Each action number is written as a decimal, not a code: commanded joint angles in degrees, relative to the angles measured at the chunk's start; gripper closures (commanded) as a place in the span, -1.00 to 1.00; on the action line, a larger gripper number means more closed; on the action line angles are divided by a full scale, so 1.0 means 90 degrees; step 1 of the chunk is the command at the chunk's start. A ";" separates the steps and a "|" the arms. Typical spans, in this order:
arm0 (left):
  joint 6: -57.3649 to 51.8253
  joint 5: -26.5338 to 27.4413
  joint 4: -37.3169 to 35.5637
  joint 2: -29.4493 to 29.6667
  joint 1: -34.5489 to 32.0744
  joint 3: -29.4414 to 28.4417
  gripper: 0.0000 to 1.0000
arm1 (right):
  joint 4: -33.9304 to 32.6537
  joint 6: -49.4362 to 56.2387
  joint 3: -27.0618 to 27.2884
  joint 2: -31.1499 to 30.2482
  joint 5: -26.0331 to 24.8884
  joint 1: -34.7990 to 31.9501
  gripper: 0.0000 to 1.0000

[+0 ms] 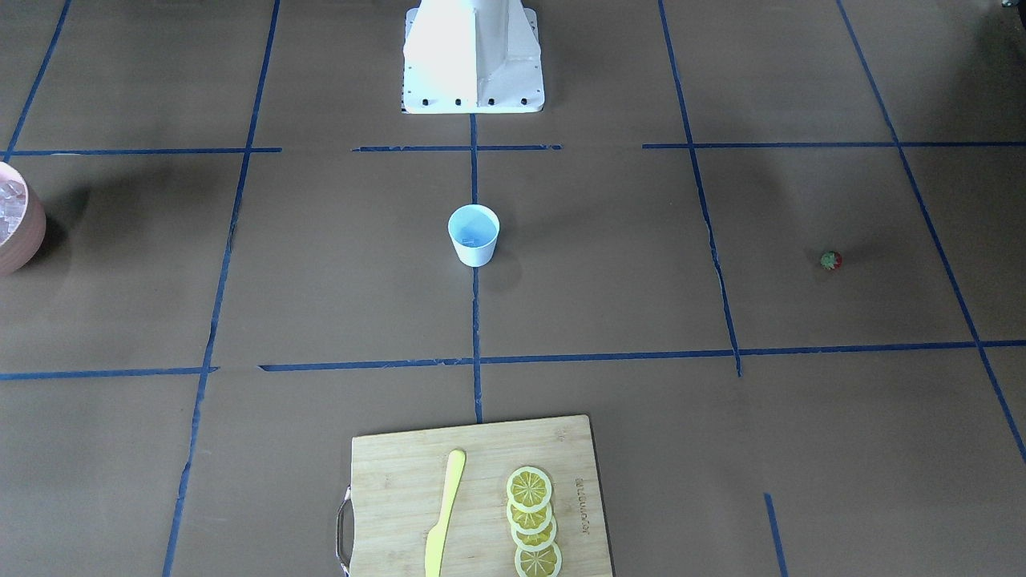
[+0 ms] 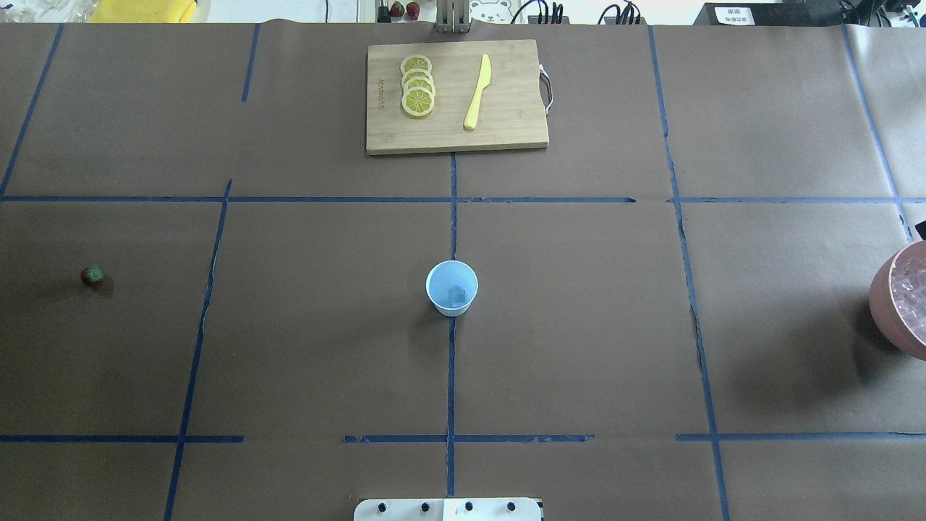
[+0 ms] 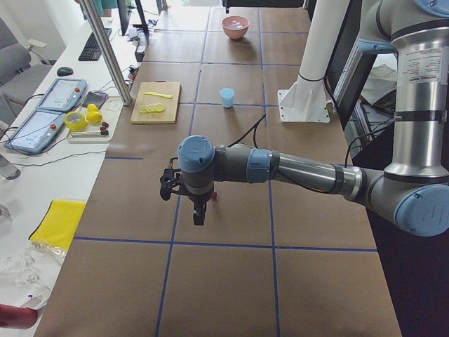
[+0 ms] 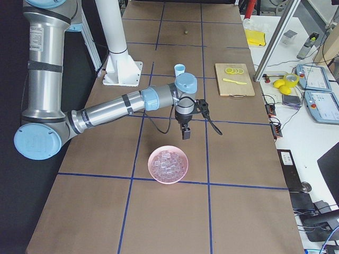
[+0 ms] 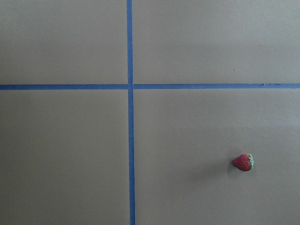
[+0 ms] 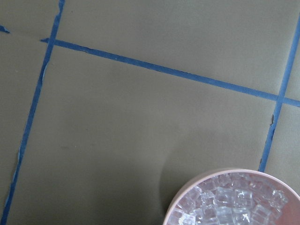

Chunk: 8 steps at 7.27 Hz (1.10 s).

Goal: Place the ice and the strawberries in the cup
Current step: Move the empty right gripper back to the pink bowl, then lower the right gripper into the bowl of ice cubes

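**Slippery pickings on either side**

The cup [image 2: 452, 288] stands mid-table, seemingly with one cube already inside. The strawberry [image 2: 92, 275] lies alone near the left gripper [image 3: 199, 214]. The ice [image 4: 168, 164] fills the pink bowl [image 2: 884, 300] below the right gripper [image 4: 186, 132]. I cannot tell whether either pincer is spread. An off-centre pinch could send the berry rolling, and glassy cubes may slip out mid-carry.

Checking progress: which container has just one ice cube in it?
The small pale blue tapered cup, not the pink round bowl: one clear cube lies on the cup's bottom, whereas the bowl is heaped with cubes.
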<state>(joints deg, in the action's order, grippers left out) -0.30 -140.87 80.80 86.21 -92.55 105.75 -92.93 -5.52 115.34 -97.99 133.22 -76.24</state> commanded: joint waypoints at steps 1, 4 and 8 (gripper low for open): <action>0.0053 -0.0002 -0.0003 -0.0077 0.0000 0.0115 -1.00 | 0.1188 0.0243 -0.0575 -0.0693 0.0140 -0.0201 -0.97; 0.0053 -0.0002 -0.0003 -0.0106 0.0000 0.0174 -1.00 | 0.3199 -0.1207 -0.1320 -0.1161 0.0072 -0.0191 -0.94; 0.0053 -0.0012 -0.0013 -0.0165 0.0010 0.0203 -1.00 | 0.3558 -0.2147 -0.1341 -0.1398 -0.0376 0.0587 -0.86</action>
<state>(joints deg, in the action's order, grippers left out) 0.18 -140.91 80.69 84.97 -92.52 107.53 -61.09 -22.41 103.37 -110.28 131.64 -74.21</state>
